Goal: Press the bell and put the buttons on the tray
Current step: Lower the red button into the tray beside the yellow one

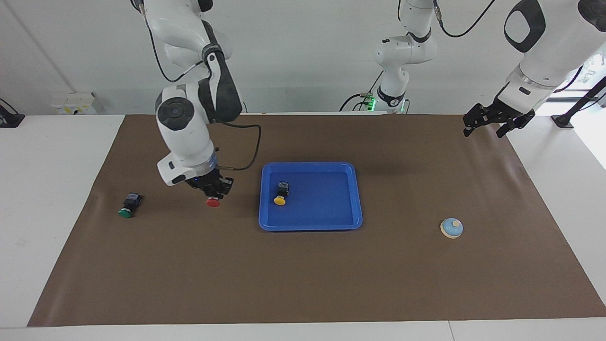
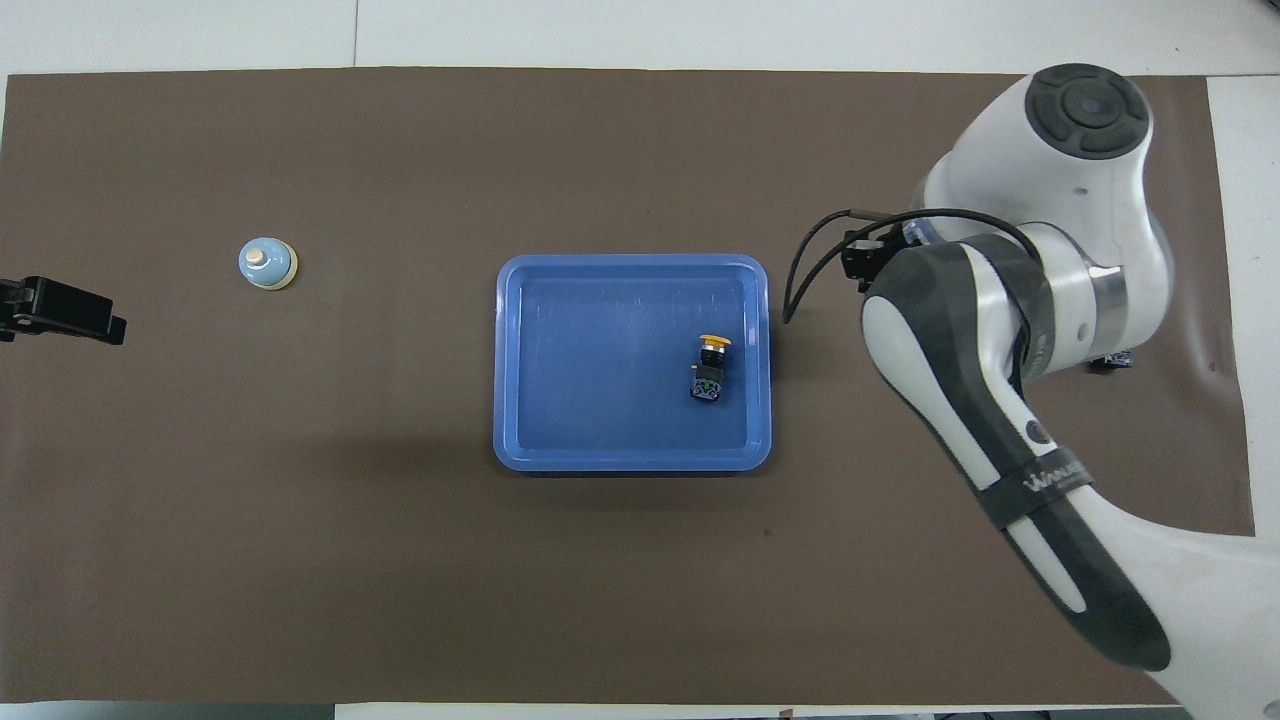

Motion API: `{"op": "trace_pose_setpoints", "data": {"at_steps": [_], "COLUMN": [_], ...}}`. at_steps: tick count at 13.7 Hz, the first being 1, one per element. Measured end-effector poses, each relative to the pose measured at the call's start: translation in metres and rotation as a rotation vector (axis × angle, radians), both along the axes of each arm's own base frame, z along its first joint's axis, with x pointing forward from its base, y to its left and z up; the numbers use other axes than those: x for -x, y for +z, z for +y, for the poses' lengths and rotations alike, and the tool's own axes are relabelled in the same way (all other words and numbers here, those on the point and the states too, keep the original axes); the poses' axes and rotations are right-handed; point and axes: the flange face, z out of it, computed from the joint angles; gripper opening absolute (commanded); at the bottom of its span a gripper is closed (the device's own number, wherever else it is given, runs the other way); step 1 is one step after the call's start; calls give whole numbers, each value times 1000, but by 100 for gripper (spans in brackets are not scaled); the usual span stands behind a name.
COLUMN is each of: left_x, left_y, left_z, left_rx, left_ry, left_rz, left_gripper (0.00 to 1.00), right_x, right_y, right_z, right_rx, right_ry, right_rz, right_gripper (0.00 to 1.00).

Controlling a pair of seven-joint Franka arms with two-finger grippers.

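From my remote station I see a table covered with a brown mat (image 1: 303, 274). Near the middle lies the blue tray (image 1: 312, 225), and the yellow button (image 1: 281, 194) lies on its side inside it, in the part of the tray toward the right arm's end.

My right gripper (image 1: 214, 193) is raised well above the mat, just beside the tray toward the right arm's end of the table. Its jaws are clenched around the black body of the red button (image 1: 213, 202), whose red cap points away from the robots. I cannot tell whether the button touches the mat. In the overhead view the right arm's bulk hides this gripper and its button.

The green button (image 1: 128, 206) lies on its side on the mat, well apart from the tray, closer still to the right arm's end.

The bell (image 1: 451, 228) stands upright on the mat toward the left arm's end, well apart from the tray.

My left gripper (image 1: 492, 121) waits raised above the mat's edge at that same end, its jaws released and holding nothing.
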Motion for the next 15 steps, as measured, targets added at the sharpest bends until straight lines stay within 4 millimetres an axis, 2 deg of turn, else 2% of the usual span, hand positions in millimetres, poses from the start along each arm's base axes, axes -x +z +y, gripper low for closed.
{"op": "trace_pose_setpoints", "data": {"at_steps": [2, 4, 6, 8, 10, 11, 13, 15], "left_x": [0, 0, 0, 0, 0, 0, 0, 0], "left_y": [0, 0, 0, 0, 0, 0, 0, 0], "left_z": [0, 0, 0, 0, 0, 0, 0, 0], "left_rx": [0, 0, 0, 0, 0, 0, 0, 0], "left_ry": [0, 0, 0, 0, 0, 0, 0, 0], "left_rz": [0, 0, 0, 0, 0, 0, 0, 0], "left_gripper": [100, 100, 100, 100, 100, 100, 100, 100], "right_x": [19, 42, 58, 66, 68, 67, 70, 75], "right_y": [6, 2, -15, -48, -81, -98, -126, -138], "right_z": [73, 132, 178, 213, 232, 233, 226, 221], "right_rx": [-15, -32, -48, -58, -71, -79, -80, -77], "right_ry": [-4, 2, 3, 4, -11, -15, -22, -23], "right_rz": [0, 12, -1, -15, -33, -43, -52, -53], "right_gripper": [0, 0, 0, 0, 0, 0, 0, 0]}}
